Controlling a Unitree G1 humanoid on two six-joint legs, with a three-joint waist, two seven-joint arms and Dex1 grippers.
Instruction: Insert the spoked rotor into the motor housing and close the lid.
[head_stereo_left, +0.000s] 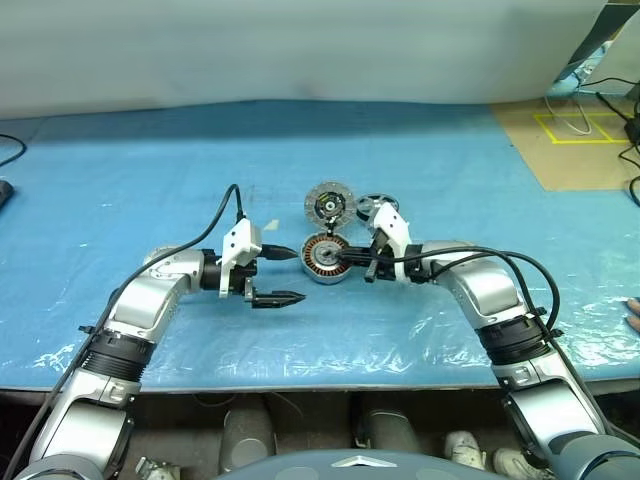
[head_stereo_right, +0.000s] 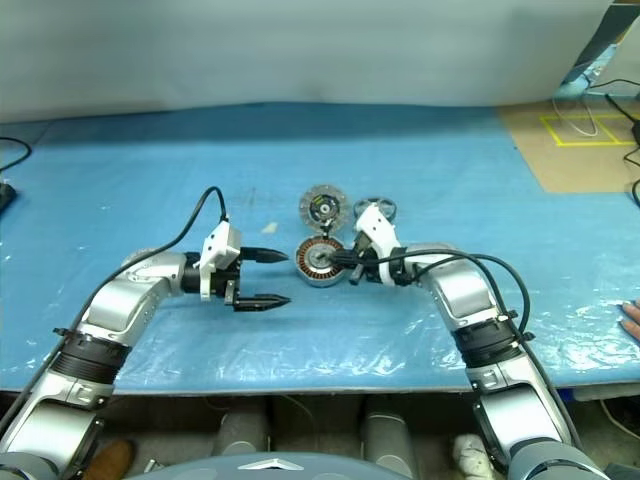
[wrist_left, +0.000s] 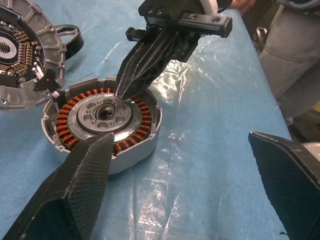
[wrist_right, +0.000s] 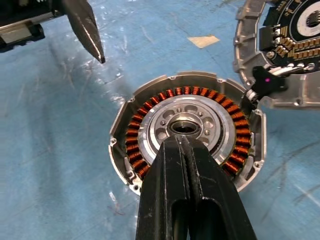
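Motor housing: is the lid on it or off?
Off. The motor housing stands open, its copper windings and silver hub exposed, and the lid lies on the blue cover beside it.

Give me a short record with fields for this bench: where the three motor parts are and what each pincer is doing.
surface: blue sheet
motor housing: open, copper windings showing, no rotor inside
lid: lying just behind the housing
spoked rotor: on the sheet beside the lid, towards the right arm
left pincer: open, empty, beside the housing
right pincer: shut, tips over the housing's hub, holding nothing
task state: rotor not yet inserted, lid off
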